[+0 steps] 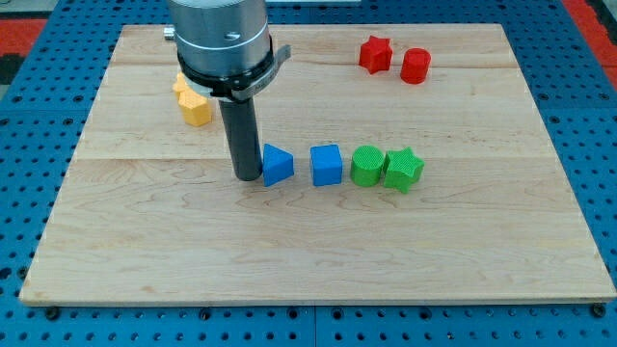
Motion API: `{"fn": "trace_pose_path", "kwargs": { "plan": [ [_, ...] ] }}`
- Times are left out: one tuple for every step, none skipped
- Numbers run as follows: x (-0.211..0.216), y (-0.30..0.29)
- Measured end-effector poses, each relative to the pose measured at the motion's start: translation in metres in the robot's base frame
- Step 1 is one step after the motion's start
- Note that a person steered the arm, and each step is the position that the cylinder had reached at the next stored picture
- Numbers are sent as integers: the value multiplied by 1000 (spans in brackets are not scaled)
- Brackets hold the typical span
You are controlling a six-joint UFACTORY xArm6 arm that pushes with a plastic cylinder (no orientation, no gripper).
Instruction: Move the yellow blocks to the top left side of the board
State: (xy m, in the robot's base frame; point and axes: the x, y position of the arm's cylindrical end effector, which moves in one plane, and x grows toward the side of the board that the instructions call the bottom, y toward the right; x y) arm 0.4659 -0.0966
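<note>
Sitting at about ten o'clock on the bench (318, 241), the yellow blocks (192, 102) lie touching each other, partly hidden behind the arm's metal collar (224, 43), so their shapes are hard to make out. They appear still well short of the top left corner, so I judge the task not yet done, with a real push up and left still to come. My tip (249, 176) rests near the centre, just beside the blue wedge-like block (277, 165); it is a bare rod with no fingers to open or close. Outward at three o'clock stand a blue cube (327, 164), a green cylinder (366, 165) and a green star (403, 169); at one o'clock, a red star (375, 54) and red cylinder (415, 66). No writing is readable.
</note>
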Motion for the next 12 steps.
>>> {"fn": "trace_pose_path", "kwargs": {
  "plan": [
    [-59, -14],
    [-82, -15],
    [-98, -62],
    [-115, -97],
    [-113, -96],
    [-113, -84],
    [-107, -88],
    [-107, -118],
    [-114, -121],
    [-128, -90],
    [-144, -83],
    [-128, -102]
  ]
}}
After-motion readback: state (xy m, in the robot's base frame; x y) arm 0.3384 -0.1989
